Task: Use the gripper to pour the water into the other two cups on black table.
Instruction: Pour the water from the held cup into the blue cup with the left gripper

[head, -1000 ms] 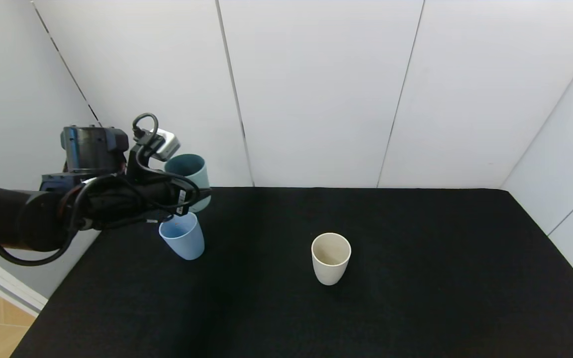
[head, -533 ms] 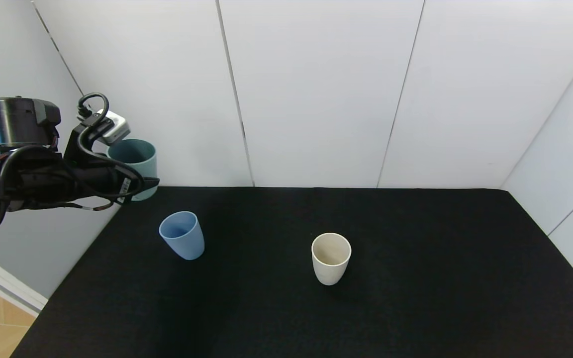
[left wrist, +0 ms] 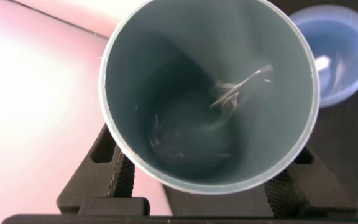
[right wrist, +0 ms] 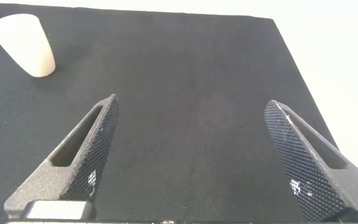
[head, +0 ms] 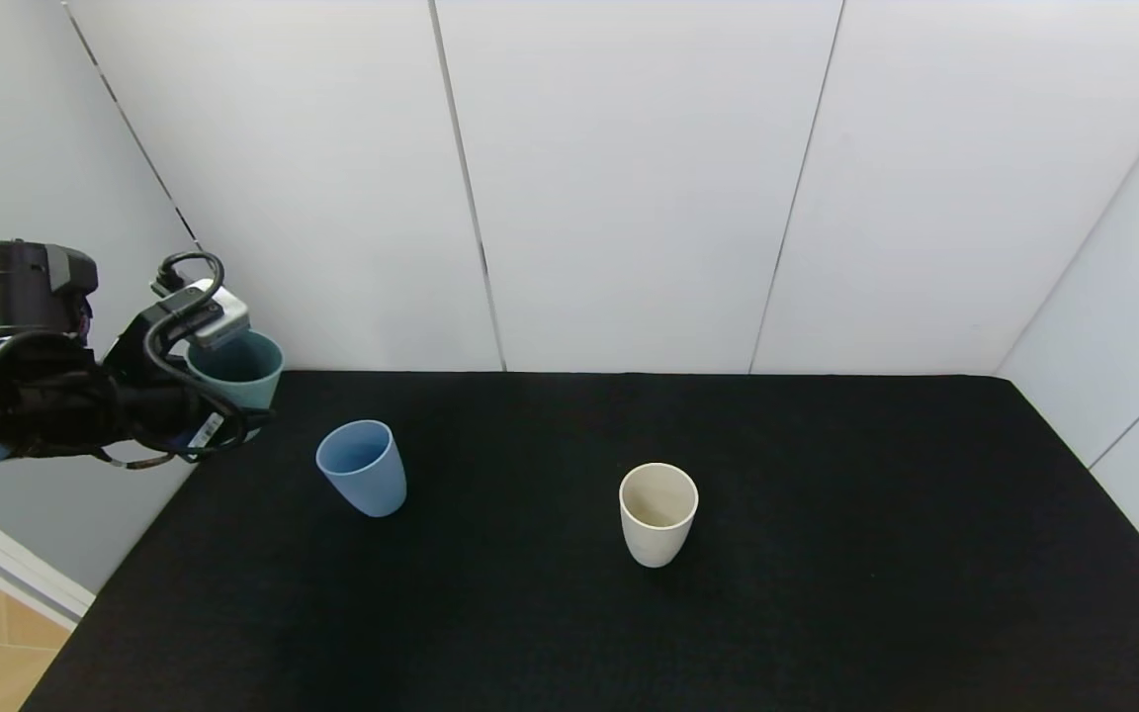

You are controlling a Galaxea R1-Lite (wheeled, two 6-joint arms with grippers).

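left claw grips the teal cup upright beside the blue cup.

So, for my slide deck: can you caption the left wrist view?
Left gripper holds the teal cup upright, water inside, with the light blue cup on the black table beyond.

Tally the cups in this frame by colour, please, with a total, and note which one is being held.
Teal-green cup: 1, held upright in the left gripper past the black table's left edge
Light blue cup: 1, standing on the table
Cream-white cup: 1, standing on the table
Total: 3 cups
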